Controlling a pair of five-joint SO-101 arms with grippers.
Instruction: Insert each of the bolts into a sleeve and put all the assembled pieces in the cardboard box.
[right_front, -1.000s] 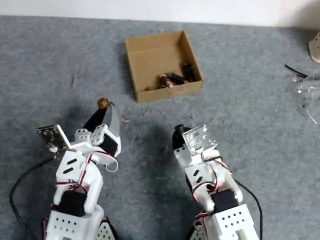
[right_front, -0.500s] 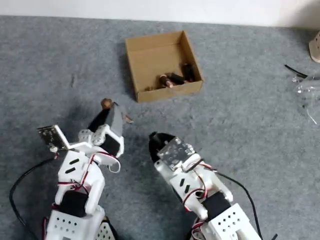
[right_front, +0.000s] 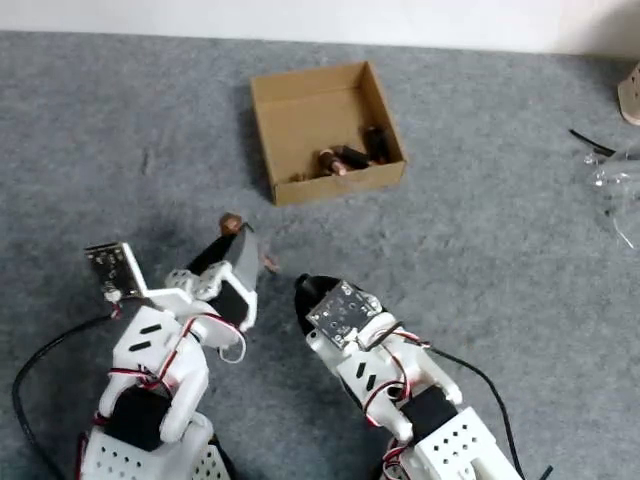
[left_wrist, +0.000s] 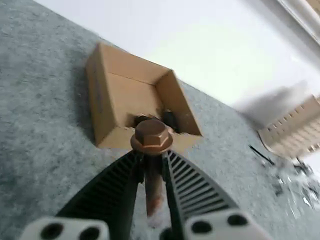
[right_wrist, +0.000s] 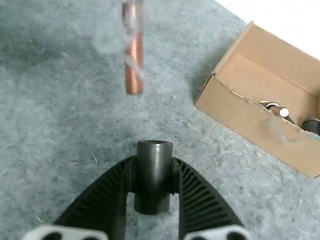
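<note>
My left gripper (left_wrist: 153, 172) is shut on a copper bolt (left_wrist: 152, 145), hex head up beyond the fingertips; in the high view the bolt (right_front: 232, 223) is held above the carpet in front of the box. My right gripper (right_wrist: 152, 172) is shut on a black sleeve (right_wrist: 153, 170), open end up, seen in the high view as the sleeve (right_front: 306, 290) just right of the left gripper (right_front: 243, 255). In the right wrist view the bolt's shank (right_wrist: 133, 50) hangs a short way beyond the sleeve, apart from it. The cardboard box (right_front: 283, 184) holds several assembled pieces (right_front: 352, 155).
Grey carpet covers the table. Clear plastic and black bits (right_front: 608, 170) lie at the far right edge, with a beige plastic basket behind them. A black cable (right_front: 30, 380) loops beside the left arm's base. A white wall runs along the back.
The right arm swung left with the sleeve toward the left gripper. The left gripper shifted right and nearer with the bolt, so the two pieces now stand close together.
</note>
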